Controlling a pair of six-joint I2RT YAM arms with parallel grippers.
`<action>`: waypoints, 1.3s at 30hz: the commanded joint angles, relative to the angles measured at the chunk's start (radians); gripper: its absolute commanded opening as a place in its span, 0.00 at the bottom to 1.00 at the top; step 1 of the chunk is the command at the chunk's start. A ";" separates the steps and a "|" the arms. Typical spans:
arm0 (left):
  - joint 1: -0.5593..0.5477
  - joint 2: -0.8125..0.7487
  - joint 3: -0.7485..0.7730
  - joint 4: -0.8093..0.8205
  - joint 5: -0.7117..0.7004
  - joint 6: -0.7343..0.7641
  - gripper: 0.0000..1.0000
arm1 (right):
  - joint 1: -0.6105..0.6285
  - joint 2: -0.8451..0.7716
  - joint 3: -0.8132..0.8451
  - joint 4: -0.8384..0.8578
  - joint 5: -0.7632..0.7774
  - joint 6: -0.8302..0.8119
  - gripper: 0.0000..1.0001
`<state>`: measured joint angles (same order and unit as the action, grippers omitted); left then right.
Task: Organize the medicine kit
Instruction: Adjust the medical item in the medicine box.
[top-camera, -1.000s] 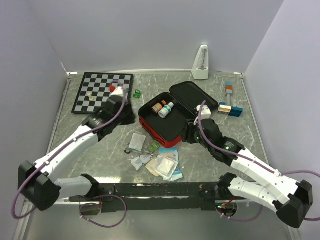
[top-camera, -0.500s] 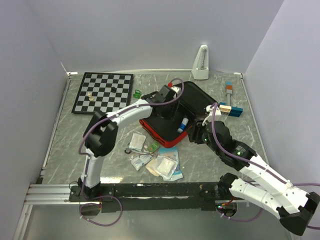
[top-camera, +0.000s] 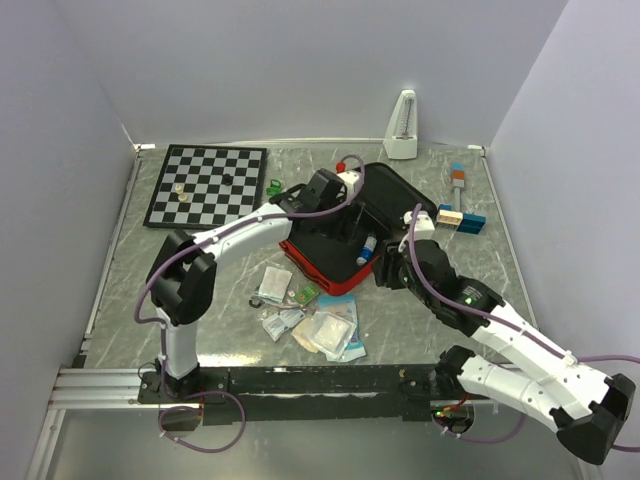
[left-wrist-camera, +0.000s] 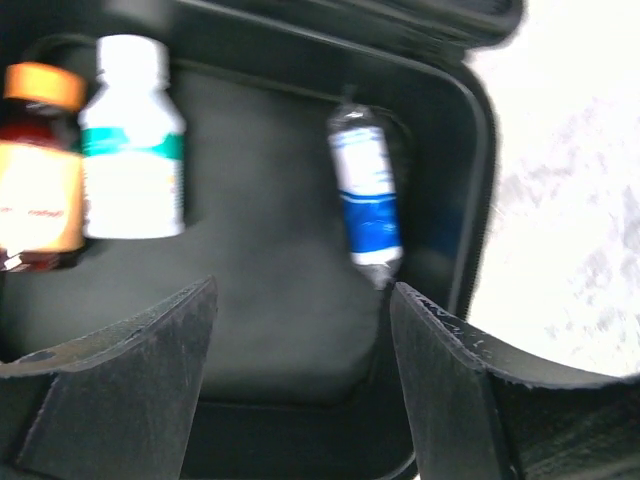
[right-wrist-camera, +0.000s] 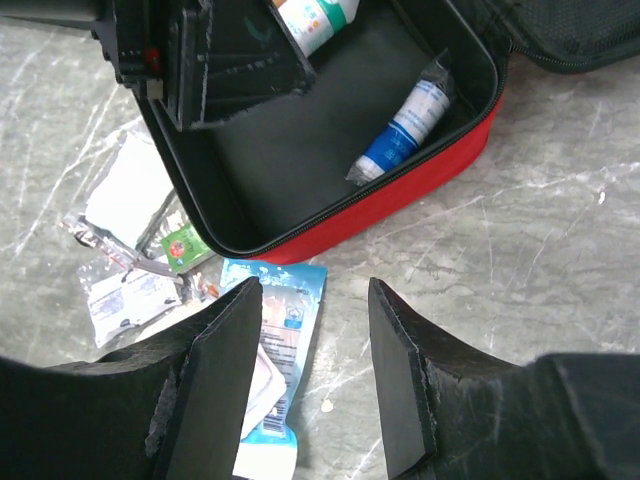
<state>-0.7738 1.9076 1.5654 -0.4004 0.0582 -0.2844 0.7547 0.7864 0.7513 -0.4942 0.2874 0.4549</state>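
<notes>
The medicine kit (top-camera: 318, 268) lies open, a red case with black lining, its lid (top-camera: 400, 195) folded back to the right. In the left wrist view it holds an orange-capped brown bottle (left-wrist-camera: 40, 170), a white bottle with a green band (left-wrist-camera: 130, 150) and a blue and white tube (left-wrist-camera: 365, 200). The tube also shows in the top view (top-camera: 367, 250) and the right wrist view (right-wrist-camera: 405, 125). My left gripper (top-camera: 328, 212) hangs open and empty over the tray (left-wrist-camera: 300, 390). My right gripper (top-camera: 388, 268) is open and empty above the table, just right of the kit's near corner (right-wrist-camera: 310, 370).
Loose packets and sachets (top-camera: 310, 320) lie in front of the kit, among them a blue packet (right-wrist-camera: 285, 320) and a small green one (right-wrist-camera: 180, 245). A chessboard (top-camera: 205, 185) lies at the back left, a white metronome (top-camera: 402, 125) at the back wall, and coloured blocks (top-camera: 460, 215) to the right.
My left arm has swung from the chessboard over to the open kit. A blue and white tube now lies in the tray. My right gripper has shifted slightly beside the kit.
</notes>
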 joint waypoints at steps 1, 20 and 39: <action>-0.022 0.028 0.007 0.051 0.115 0.062 0.76 | -0.002 0.022 0.005 0.023 0.021 -0.004 0.54; -0.048 0.281 0.153 0.095 0.160 0.042 0.80 | -0.003 0.106 0.036 0.039 0.032 -0.001 0.54; -0.070 0.295 0.170 0.090 -0.176 0.053 0.43 | -0.003 0.031 -0.001 0.029 0.029 -0.004 0.54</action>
<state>-0.8413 2.2726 1.7721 -0.3332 -0.0074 -0.2520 0.7540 0.8330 0.7513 -0.4870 0.3065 0.4549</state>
